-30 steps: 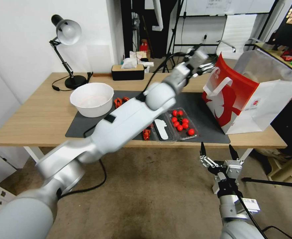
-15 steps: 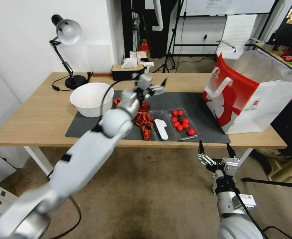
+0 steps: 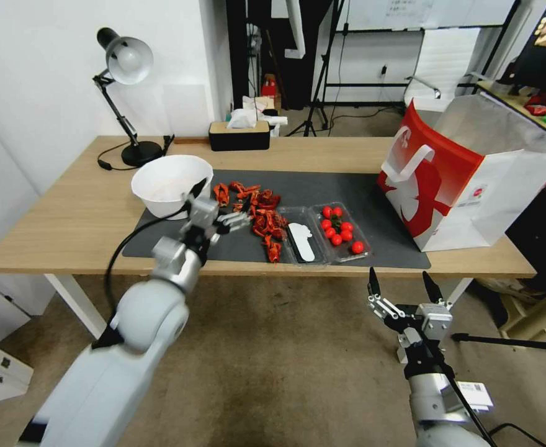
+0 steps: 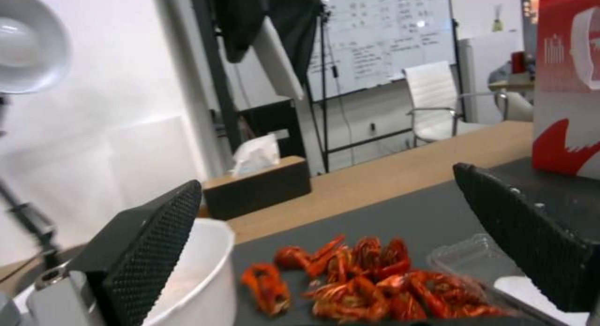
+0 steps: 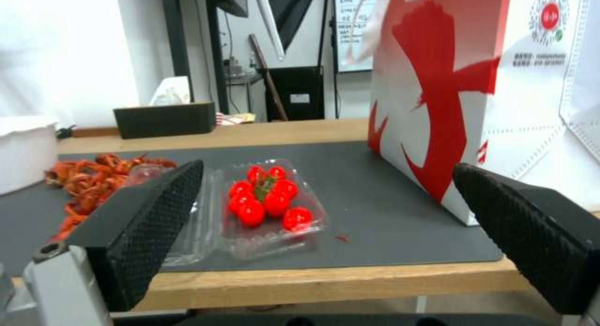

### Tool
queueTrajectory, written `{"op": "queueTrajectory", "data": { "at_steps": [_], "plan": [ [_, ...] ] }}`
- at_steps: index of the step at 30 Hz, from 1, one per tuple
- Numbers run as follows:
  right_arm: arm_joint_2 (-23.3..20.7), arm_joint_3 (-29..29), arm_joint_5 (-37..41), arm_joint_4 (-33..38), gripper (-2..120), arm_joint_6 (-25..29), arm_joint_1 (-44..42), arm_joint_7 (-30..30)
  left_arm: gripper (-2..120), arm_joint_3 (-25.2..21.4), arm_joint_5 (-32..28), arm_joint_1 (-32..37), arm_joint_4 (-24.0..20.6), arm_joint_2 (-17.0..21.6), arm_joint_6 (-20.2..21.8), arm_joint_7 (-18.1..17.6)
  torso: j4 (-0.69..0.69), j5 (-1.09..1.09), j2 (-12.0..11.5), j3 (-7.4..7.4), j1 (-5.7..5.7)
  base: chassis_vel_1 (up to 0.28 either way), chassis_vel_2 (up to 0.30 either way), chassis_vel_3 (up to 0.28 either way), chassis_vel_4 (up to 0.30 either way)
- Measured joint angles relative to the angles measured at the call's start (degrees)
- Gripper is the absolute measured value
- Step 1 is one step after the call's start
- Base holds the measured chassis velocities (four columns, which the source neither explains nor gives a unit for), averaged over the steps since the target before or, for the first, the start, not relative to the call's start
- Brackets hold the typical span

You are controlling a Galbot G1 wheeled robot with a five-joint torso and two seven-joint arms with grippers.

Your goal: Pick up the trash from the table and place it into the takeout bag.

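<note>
On the table, a heap of red crayfish shells lies on the dark mat. Next to it sits an open clear plastic box holding red cherry tomatoes. The red-and-white takeout bag stands open at the table's right end. My left gripper hovers open and empty between the white bowl and the shells. My right gripper hangs open in front of the table's front edge, higher than the table top, facing the tomato box and the bag.
A desk lamp stands at the back left and a dark tissue box at the back middle. Chairs, stands and a whiteboard fill the room behind the table. A cable trails from my left arm.
My left arm has swung from the bag's mouth leftward across the table and down beside the white bowl, uncovering the shells. The right gripper has barely shifted.
</note>
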Motion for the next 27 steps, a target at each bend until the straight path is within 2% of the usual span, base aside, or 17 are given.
{"op": "queueTrajectory", "data": {
  "at_steps": [1, 3, 10, 12, 13, 16, 20, 27],
  "plan": [
    [0.37, -0.09, -0.73, 0.89, 100, 0.0, -1.14, -0.31, 100, -2.05, 0.82, 3.79, -2.15, -0.61, -1.12, 0.02, -0.01, -0.01, 0.0, 0.0, 0.0, 0.0, 0.0, 0.0, 0.0],
    [0.59, -0.19, -1.11, 1.34, 100, 0.0, -1.59, -0.49, 100, -3.2, 1.23, 6.18, -3.16, -1.01, -1.87, 0.07, 0.01, -0.02, 0.0, 0.0, -0.01, 0.0, 0.0, 0.0, 0.0],
    [0.5, -0.82, -1.33, 0.55, 100, 0.02, -0.03, -0.67, 100, -7.35, 2.32, 14.35, -4.2, -3.98, -5.32, 0.1, 0.01, 0.0, -0.01, 0.02, 0.01, 0.0, 0.0, 0.0, 0.0],
    [0.51, -0.86, -1.32, 0.28, 100, 0.02, -0.23, -0.91, 100, -8.2, 3.72, 18.07, -4.98, -6.04, -7.17, 0.1, 0.01, 0.01, -0.01, 0.01, 0.0, 0.0, 0.0, 0.0, 0.0],
    [0.51, -0.86, -1.32, 0.28, 100, 0.02, -0.23, -0.91, 100, -8.2, 3.72, 18.07, -4.98, -6.04, -7.17, 0.1, 0.01, 0.01, -0.01, 0.01, 0.0, 0.0, 0.0, 0.0, 0.0],
    [0.24, -0.78, -0.38, -0.43, 100, 0.02, 0.55, -1.67, 100, -7.31, 6.27, 21.86, -4.92, -9.39, -9.7, 0.11, 0.01, 0.01, -0.01, 0.01, 0.0, 0.0, 0.0, 0.0, 0.0],
    [-0.23, -0.61, 1.34, -0.87, 100, 0.02, 0.88, -2.63, 100, -6.55, 7.59, 23.89, -4.2, -11.09, -11.3, 0.15, 0.0, 0.01, -0.01, 0.01, 0.0, 0.0, 0.0, 0.0, 0.0],
    [-2.0, 0.16, 7.19, -2.94, 100, 0.02, 3.65, -5.24, 100, -5.43, 8.03, 24.94, -0.66, -12.07, -13.22, 0.2, 0.0, 0.0, -0.01, 0.02, 0.0, 0.0, 0.0, 0.0, 0.0]
  ]
}}
